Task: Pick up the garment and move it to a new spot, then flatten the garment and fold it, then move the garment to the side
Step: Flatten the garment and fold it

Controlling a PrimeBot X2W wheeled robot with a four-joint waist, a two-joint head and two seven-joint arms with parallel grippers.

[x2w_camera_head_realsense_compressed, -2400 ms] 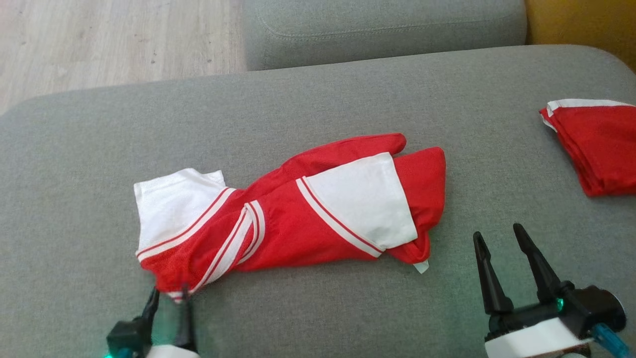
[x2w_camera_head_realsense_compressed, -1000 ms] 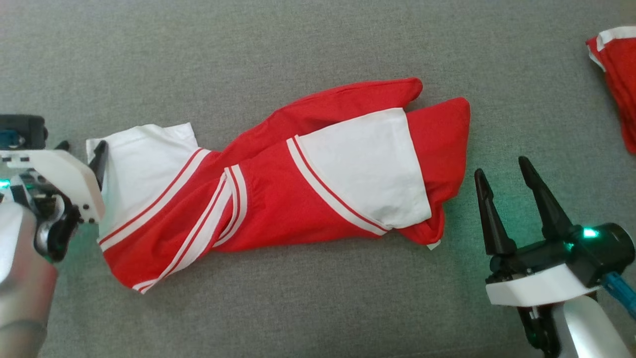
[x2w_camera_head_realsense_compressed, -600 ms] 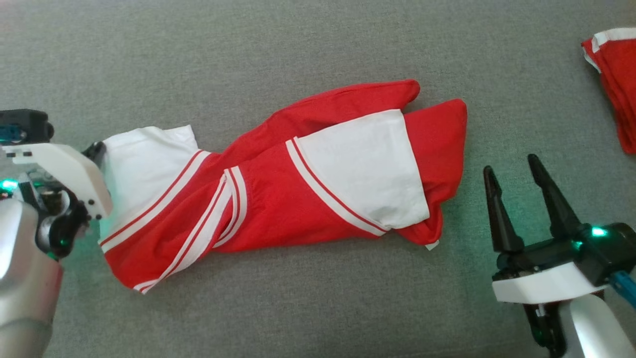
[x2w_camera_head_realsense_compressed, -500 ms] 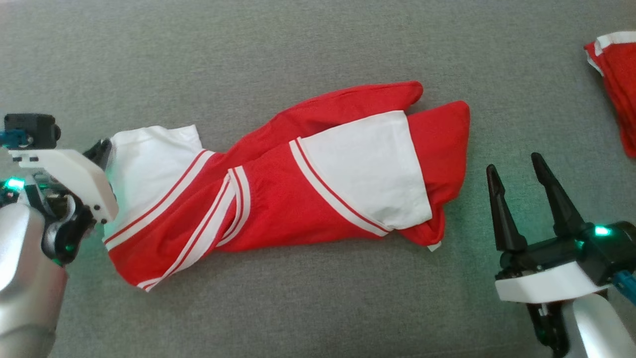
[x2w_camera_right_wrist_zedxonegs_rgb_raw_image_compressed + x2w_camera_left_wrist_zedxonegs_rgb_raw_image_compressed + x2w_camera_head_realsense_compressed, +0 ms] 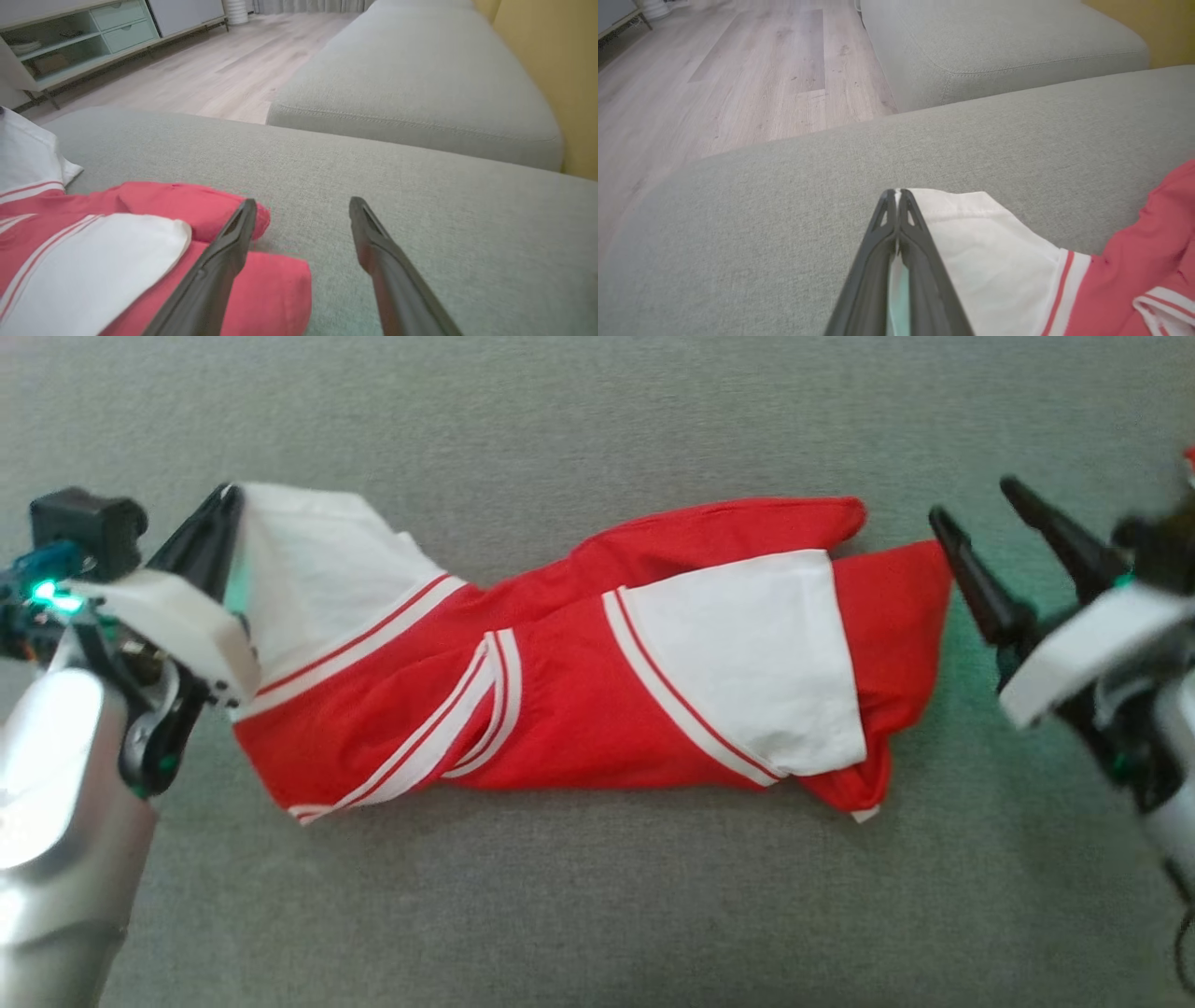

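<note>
garment (image 5: 560, 709), white corner in pinch of left claw (image 5: 227, 497); right claw (image 5: 971, 499) spread nearby

Grey sofa cushion (image 5: 597, 915); red-and-white garment (image 5: 560, 709) lies crumpled across it.

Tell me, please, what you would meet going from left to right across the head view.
The left end effector, shut on the garment's white corner → the red and white garment → the right end effector, open, by the garment's red end.
</note>
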